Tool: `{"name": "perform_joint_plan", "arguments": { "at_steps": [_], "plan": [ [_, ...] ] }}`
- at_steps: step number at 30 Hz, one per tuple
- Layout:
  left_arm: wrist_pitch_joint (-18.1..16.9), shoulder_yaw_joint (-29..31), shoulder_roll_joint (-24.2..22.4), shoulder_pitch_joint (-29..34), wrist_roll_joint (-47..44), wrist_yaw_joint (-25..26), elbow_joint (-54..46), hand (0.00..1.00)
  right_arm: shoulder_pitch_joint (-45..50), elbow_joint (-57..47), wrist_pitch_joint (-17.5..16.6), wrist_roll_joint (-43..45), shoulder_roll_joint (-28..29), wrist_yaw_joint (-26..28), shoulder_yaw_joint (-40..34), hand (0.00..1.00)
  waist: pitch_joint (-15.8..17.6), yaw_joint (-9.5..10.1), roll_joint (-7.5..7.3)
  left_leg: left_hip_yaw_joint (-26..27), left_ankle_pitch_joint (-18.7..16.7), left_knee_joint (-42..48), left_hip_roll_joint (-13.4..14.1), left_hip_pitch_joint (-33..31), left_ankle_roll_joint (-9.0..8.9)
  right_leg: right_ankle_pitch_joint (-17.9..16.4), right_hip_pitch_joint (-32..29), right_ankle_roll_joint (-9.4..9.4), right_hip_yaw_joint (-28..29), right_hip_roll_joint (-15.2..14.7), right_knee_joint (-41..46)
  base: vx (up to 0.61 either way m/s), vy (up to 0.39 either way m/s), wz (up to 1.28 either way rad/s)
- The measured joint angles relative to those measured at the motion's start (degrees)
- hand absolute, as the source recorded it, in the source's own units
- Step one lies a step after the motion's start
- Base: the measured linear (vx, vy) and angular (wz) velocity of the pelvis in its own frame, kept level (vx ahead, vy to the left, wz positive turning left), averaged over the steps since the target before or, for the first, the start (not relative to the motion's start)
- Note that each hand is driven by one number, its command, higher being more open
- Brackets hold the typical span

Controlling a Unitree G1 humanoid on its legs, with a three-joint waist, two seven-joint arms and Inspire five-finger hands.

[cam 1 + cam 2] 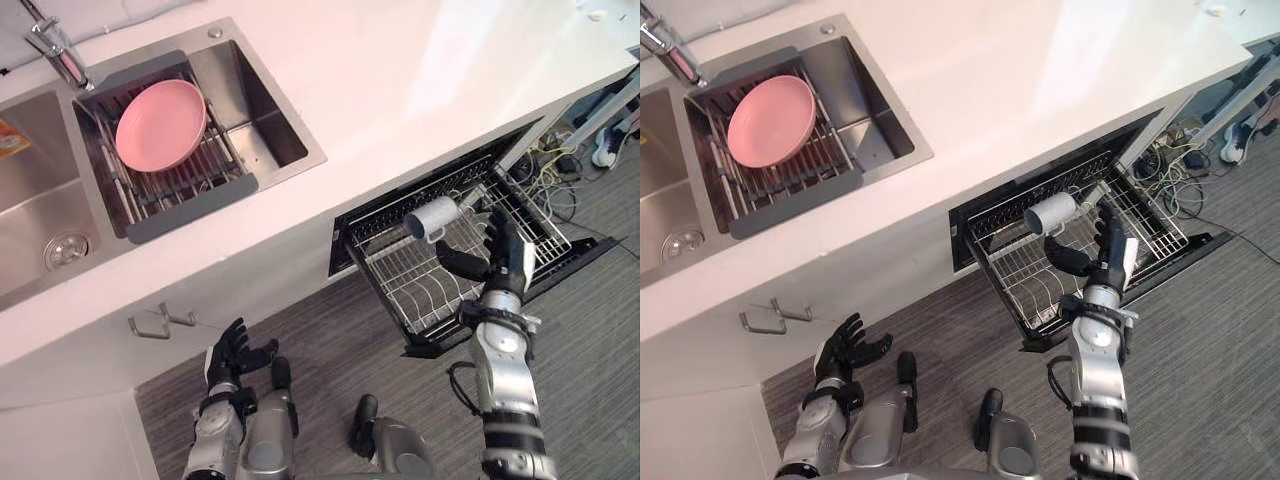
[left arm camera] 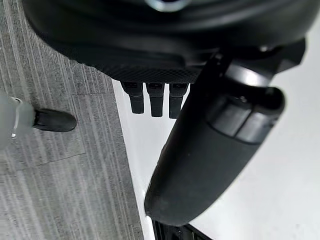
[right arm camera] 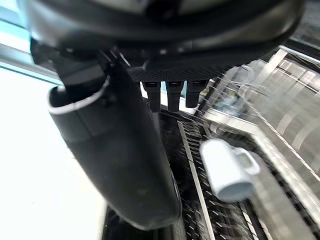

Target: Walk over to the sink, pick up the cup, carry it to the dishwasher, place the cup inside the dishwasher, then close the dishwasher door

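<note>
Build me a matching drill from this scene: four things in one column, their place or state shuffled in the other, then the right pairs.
Column one:
1. pink plate
2. white cup
3. left hand
4. right hand

Column two:
A. open, low by the white cabinet front
B. on its side over the pulled-out dishwasher rack
C. open, close beside the white cup
D. on the wire rack in the sink

Pairs: 1-D, 2-B, 3-A, 4-C.

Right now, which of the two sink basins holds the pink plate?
The basin nearer the dishwasher: the pink plate lies on its wire rack. The other basin has no rack.
</note>
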Motion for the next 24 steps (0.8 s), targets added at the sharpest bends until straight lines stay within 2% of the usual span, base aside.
{"name": "perform_joint_plan", "arguments": {
  "at_steps": [4, 7, 10, 11, 12, 14, 15, 18, 19, 20, 21, 22, 23, 24],
  "plan": [
    [0.01, 1.92, -0.84, 0.73, 1.21, -0.13, 0.09, 0.9, 7.0, -7.46, -1.89, 0.41, 2.73, 1.9, 0.89, 0.9, -0.26, -0.59, -0.13, -1.47, -0.49, 0.78, -0.44, 1.0, -0.7, -0.56, 2.66, 0.22, -1.8, -0.2, -0.67, 0.08, -0.012, 0.25],
    [0.0, 3.12, -1.35, 1.98, 1.22, -0.18, 0.11, 0.9, 10.48, -13.17, -4.2, 1.04, 3.67, 4.68, 4.38, 0.9, -0.87, -0.55, -0.13, -2.13, -2.09, 2.99, -0.46, 1.54, -1.12, -0.85, 5.06, 0.55, -2.5, -0.01, -1.35, 0.04, -0.018, 0.14],
    [-0.06, 3.09, -2.45, 3.23, 1.22, -0.24, 0.35, 0.9, 11.87, -17.71, -6.67, 2.3, 3.68, 6.86, 6.73, 0.9, -2.9, -0.58, -0.08, -4.78, -4.02, 7.72, -1.01, -1.11, -1.14, -1.69, 7.16, 0.85, -5.77, 0.01, -1.75, 0.02, -0.013, 0.57],
    [-0.08, 2.88, -2.99, 3.23, 1.23, -0.26, 0.66, 0.9, 11.82, -19.38, -7.81, 2.84, 3.58, 7.32, 6.78, 0.9, -3.54, -0.67, 0.0, -3.93, -4.63, 9.33, -1.04, -2.69, -0.26, -2.15, 7.82, 1.0, -8.14, -0.41, -1.75, 0.0, 0.035, 0.96],
    [-0.31, 2.55, -3.07, 3.09, 1.24, -0.43, 1.93, 0.9, 11.22, -20.15, -9.03, 2.81, 3.13, 7.41, 6.77, 0.9, -4.27, -0.71, -0.1, -0.6, -7.17, 10.18, 0.07, -3.52, 2.15, -2.33, 8.31, 1.05, -10.43, -0.61, -1.76, -0.01, 0.04, 0.92],
    [-0.35, 2.56, -2.85, 3.11, 1.27, -0.52, 4.26, 0.9, 8.64, -20.13, -9.6, 2.79, 1.61, 7.93, 6.77, 0.9, -4.5, -0.49, -0.06, 4.51, -7.54, 12.35, 2.22, -3.88, 2.35, -2.32, 9.5, 1.05, -12.02, -0.62, -1.89, 0.01, 0.037, 0.61],
    [-0.19, 2.66, -2.73, 3.07, 1.15, -0.53, 4.63, 0.9, 7.95, -20.09, -9.68, 2.74, 0.93, 7.94, 6.76, 0.9, -4.57, -0.35, 0.06, 4.22, -7.41, 12.92, 2.16, -4.07, 2.58, -2.33, 9.86, 1.05, -12.32, -0.61, -1.92, 0.01, 0.086, 0.49],
    [-0.71, 2.23, -0.41, 3.03, 2.36, -0.91, 7.39, 0.9, 3.84, -18.36, -10.24, 2.14, -2.02, 8.12, 6.79, 0.9, -5.79, -0.05, -0.17, 1.74, -8.16, 13.51, -0.3, -4.58, 2.92, -2.82, 10.97, 1.33, -12.3, -1.66, -2.06, 0.01, 0.124, 0.52],
    [-0.7, 1.33, 0.98, 3.49, 2.68, -1.25, 8.53, 0.9, 1.23, -15.98, -10.59, 1.35, -3.42, 8.14, 7.0, 0.9, -6.18, 0.09, -0.91, 1.8, -8.74, 13.84, -2.13, -4.2, 3.71, -5.01, 11.06, 2.34, -12.17, -3.69, -0.71, 0.01, 0.208, 0.29],
    [-0.63, 0.27, 2.3, 4.45, 3.42, -1.43, 9.0, 0.9, -1.9, -12.44, -10.72, -0.24, -5.0, 8.26, 7.63, 0.9, -6.08, 0.03, -1.4, 2.71, -10.66, 17.59, -3.01, -3.81, 5.01, -7.48, 10.81, 2.34, -12.14, -6.07, 2.98, 0.02, 0.184, 0.23],
    [-0.5, 0.23, 2.44, 5.08, 2.85, -1.6, 8.85, 0.9, -3.07, -10.73, -10.73, -0.82, -5.81, 8.31, 7.88, 0.9, -6.14, 0.01, -1.6, 2.8, -12.51, 19.63, -3.37, -3.88, 4.89, -8.83, 10.84, 2.43, -12.15, -7.03, 5.1, 0.06, 0.164, 0.21],
    [-0.69, 0.25, 3.06, 5.28, 2.83, -1.58, 9.03, 0.9, -4.66, -7.51, -10.7, -2.37, -6.95, 8.34, 8.57, 0.9, -6.52, 0.56, -1.42, 2.35, -15.17, 21.48, -4.38, -3.53, 5.05, -10.97, 10.86, 0.47, -11.22, -8.93, 10.23, 0.13, 0.134, 0.31],
    [-0.85, -0.26, 4.27, 5.29, 3.54, -1.66, 9.65, 0.9, -6.45, -4.04, -10.1, -3.32, -8.5, 8.4, 10.18, 0.9, -6.98, 0.27, -1.92, 1.82, -15.91, 21.31, -5.79, -2.54, 6.04, -9.75, 8.05, -1.79, -6.42, -10.43, 17.49, 0.15, 0.128, 0.39],
    [-0.97, -0.71, 4.86, 5.27, 4.12, -1.8, 10.02, 0.9, -6.96, -2.84, -9.7, -4.36, -9.41, 8.76, 10.91, 0.9, -7.03, 0.0, -1.91, 1.17, -16.07, 21.05, -6.24, -2.08, 6.34, -8.62, 6.48, -3.6, -3.83, -10.63, 21.15, 0.16, 0.111, 0.56]
  ]
}}
